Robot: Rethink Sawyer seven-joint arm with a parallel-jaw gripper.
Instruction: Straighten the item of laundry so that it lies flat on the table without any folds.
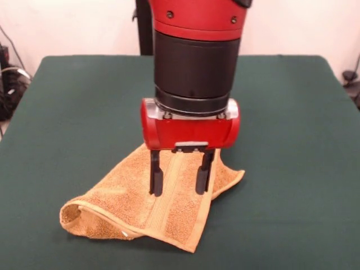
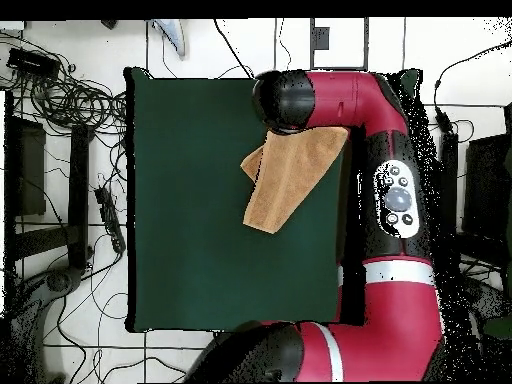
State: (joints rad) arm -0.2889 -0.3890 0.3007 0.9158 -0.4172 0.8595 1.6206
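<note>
The item of laundry, an orange-tan terry towel, lies crumpled on the green table near its front edge. Its left side is doubled over in a thick fold, and a flat woven band runs down its middle. My gripper hangs straight down over the towel's upper middle, open, with its two black fingers on either side of the band. Whether the tips touch the cloth I cannot tell. In the overhead view the towel shows as a slanted folded shape, its top end hidden under the arm's wrist.
In the overhead view the red arm runs along the table's right side and bends over the top edge. Cables and dark equipment lie on the floor to the left of the table.
</note>
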